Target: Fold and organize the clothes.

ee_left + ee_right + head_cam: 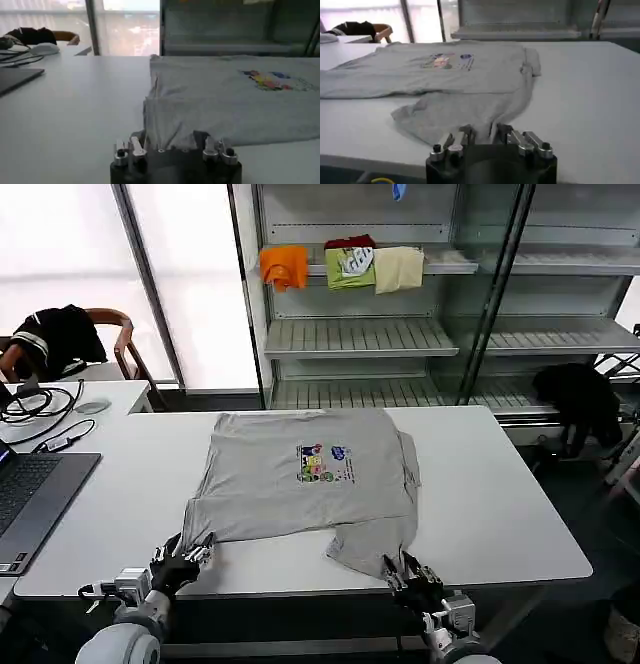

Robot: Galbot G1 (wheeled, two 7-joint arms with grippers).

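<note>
Grippers sit at the table's [520, 524] near edge: left gripper [183, 557] pinching the shirt's [300, 484] near-left corner, right gripper [410, 572] closing narrowly on the trailing sleeve, seemingly ready to fold the print-up shirt away from the robot.

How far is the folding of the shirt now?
Early stage. The grey shirt lies on the white table, one side already tucked in. The left gripper and the right gripper are each at a near corner of it. The remaining folds and putting it away are still left.
</note>
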